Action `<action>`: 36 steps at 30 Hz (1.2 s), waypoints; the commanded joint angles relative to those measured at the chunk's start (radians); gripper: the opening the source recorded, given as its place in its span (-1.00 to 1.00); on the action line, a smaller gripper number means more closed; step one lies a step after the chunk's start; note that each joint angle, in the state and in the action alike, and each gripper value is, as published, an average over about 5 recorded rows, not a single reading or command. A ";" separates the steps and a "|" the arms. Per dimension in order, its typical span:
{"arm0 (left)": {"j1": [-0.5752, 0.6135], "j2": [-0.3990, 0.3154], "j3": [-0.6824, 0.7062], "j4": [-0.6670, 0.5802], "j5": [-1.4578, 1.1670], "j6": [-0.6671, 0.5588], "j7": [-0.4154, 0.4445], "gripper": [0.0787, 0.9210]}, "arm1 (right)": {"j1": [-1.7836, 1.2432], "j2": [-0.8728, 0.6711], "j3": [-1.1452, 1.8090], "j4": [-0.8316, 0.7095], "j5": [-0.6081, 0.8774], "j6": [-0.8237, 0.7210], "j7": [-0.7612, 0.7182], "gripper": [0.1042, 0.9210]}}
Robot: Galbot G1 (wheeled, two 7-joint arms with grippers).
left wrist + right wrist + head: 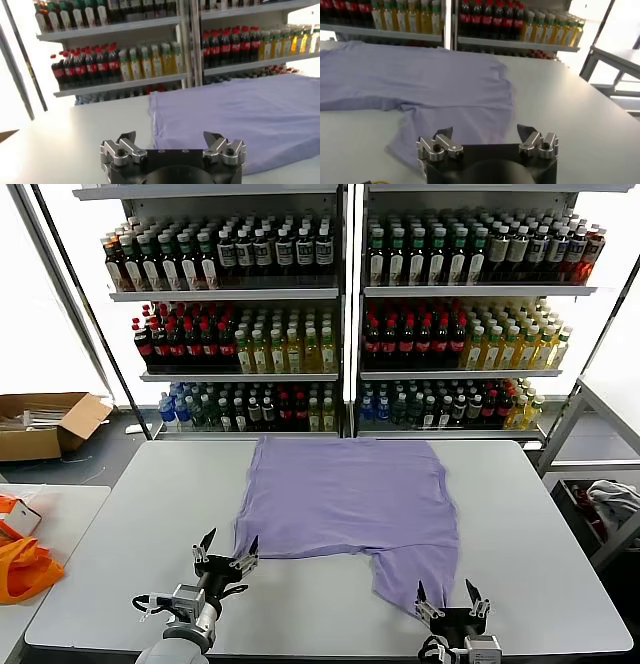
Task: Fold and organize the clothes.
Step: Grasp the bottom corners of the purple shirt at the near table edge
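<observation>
Here the lavender T-shirt lies flat on the grey table; left gripper and right gripper hover wide-fingered at its near edge, bottle shelves behind.

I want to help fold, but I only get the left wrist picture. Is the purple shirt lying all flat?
Observer: Not all of it. The head view shows the lavender T-shirt mostly spread on the grey table, but one part trails out toward the robot's right side.
Operator: Where's the other hand?
Observer: The right gripper sits at the near edge, right by that trailing part, jaws open, holding nothing.
Operator: And my hand, is it near the shirt?
Observer: The left gripper is open too, just off the shirt's near left corner.
Operator: Anything beside the table?
Observer: A cardboard box on the floor to the left.
</observation>
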 commanded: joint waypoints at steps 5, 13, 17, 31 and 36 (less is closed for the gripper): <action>-0.025 0.007 0.009 0.049 -0.068 0.037 0.017 0.77 | -0.003 0.009 -0.034 -0.024 0.006 -0.017 0.025 0.76; -0.038 0.008 0.005 0.070 -0.065 0.041 0.016 0.77 | 0.001 0.014 -0.034 -0.030 0.008 -0.015 0.028 0.76; -0.036 0.013 0.008 0.068 -0.061 0.047 0.014 0.77 | 0.001 0.018 -0.035 -0.037 0.009 -0.015 0.035 0.76; -0.028 0.027 0.033 0.063 -0.064 0.065 0.017 0.04 | -0.029 0.032 -0.044 -0.042 0.037 -0.006 0.043 0.25; -0.022 0.023 0.043 0.060 -0.061 0.067 0.019 -0.31 | -0.033 0.029 -0.039 -0.034 0.038 0.005 0.041 -0.11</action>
